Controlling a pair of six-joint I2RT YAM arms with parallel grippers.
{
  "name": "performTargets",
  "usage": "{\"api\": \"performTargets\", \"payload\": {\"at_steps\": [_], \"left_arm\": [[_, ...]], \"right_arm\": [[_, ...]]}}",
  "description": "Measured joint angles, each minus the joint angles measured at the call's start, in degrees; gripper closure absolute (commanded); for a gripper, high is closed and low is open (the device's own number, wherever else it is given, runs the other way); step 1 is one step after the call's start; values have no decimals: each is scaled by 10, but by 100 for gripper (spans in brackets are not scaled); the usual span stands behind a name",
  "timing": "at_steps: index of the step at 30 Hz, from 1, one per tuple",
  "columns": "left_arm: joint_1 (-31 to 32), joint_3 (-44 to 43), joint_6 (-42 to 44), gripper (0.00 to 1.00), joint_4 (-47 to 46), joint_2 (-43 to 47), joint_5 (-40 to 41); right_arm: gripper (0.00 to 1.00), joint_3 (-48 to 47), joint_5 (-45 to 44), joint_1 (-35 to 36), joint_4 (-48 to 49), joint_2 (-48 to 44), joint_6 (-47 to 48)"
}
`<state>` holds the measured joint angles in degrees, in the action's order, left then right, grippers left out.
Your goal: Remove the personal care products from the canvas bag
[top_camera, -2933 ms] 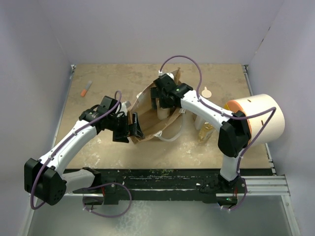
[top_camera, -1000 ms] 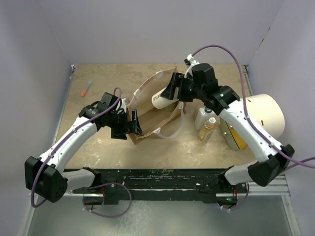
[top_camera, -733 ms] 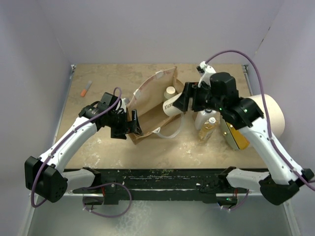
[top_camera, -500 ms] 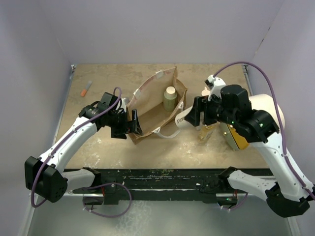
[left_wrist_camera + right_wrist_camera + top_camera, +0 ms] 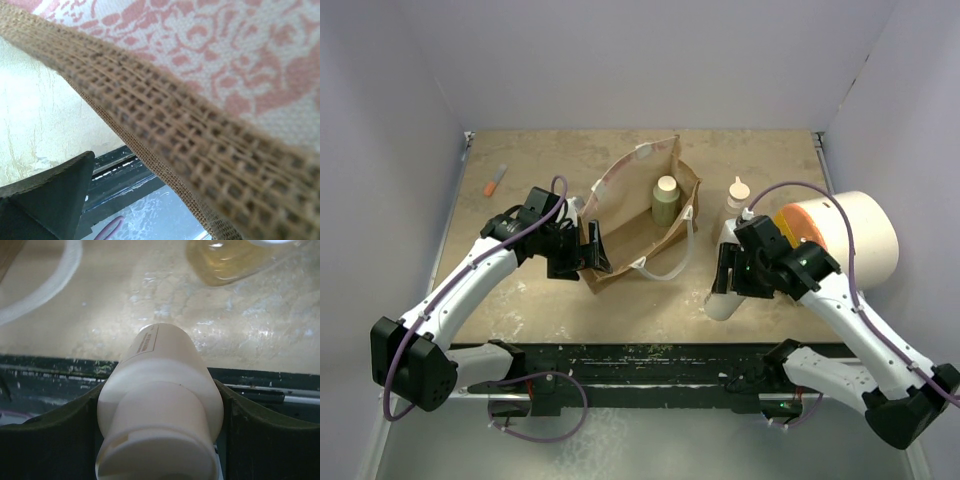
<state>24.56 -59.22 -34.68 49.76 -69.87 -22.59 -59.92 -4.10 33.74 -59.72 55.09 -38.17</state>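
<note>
The canvas bag (image 5: 638, 225) stands open in the middle of the table. My left gripper (image 5: 590, 256) is open at its near-left rim; the weave (image 5: 200, 125) fills the left wrist view beside one dark finger (image 5: 45, 200). The olive-green bottle with a cream cap (image 5: 665, 201) stands inside the bag. My right gripper (image 5: 728, 275) is shut on the pale bottle with a white cap (image 5: 720, 303), outside the bag near the table's front edge; the same bottle (image 5: 160, 405) sits between both fingers. The beige pointed-cap bottle (image 5: 737, 195) stands right of the bag. The clear squarish bottle (image 5: 235, 260) lies just beyond the held one.
The big white cylinder with an orange face (image 5: 845, 238) lies at the right edge. A small orange-and-white tube (image 5: 496, 180) lies at the far left. A white rope handle (image 5: 665, 268) trails from the bag onto the table. The table's dark front rail (image 5: 280, 390) is right below the held bottle.
My right gripper has lifted the pale bottle out of the bag and carried it right and toward the front edge. The left gripper has stayed open at the bag's rim.
</note>
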Motion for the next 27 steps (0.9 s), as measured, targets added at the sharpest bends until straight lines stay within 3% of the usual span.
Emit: {"api": "performTargets", "payload": {"at_steps": [7, 12, 19, 20, 22, 27], "left_arm": [[0, 1, -2, 1, -11, 0, -12], [0, 1, -2, 1, -14, 0, -12], [0, 1, -2, 1, -17, 0, -11], [0, 1, -2, 1, -17, 0, -10], [0, 1, -2, 1, -17, 0, -10], [0, 1, -2, 1, -17, 0, -10]], "right_arm": [[100, 72, -100, 0, 15, 4, -128], [100, 92, -186, 0, 28, 21, -157], [99, 117, -233, 0, 77, 68, -184], [97, 120, -236, 0, 84, 73, -184], [78, 125, -239, 0, 100, 80, -185], [64, 140, -249, 0, 125, 84, -191]]}}
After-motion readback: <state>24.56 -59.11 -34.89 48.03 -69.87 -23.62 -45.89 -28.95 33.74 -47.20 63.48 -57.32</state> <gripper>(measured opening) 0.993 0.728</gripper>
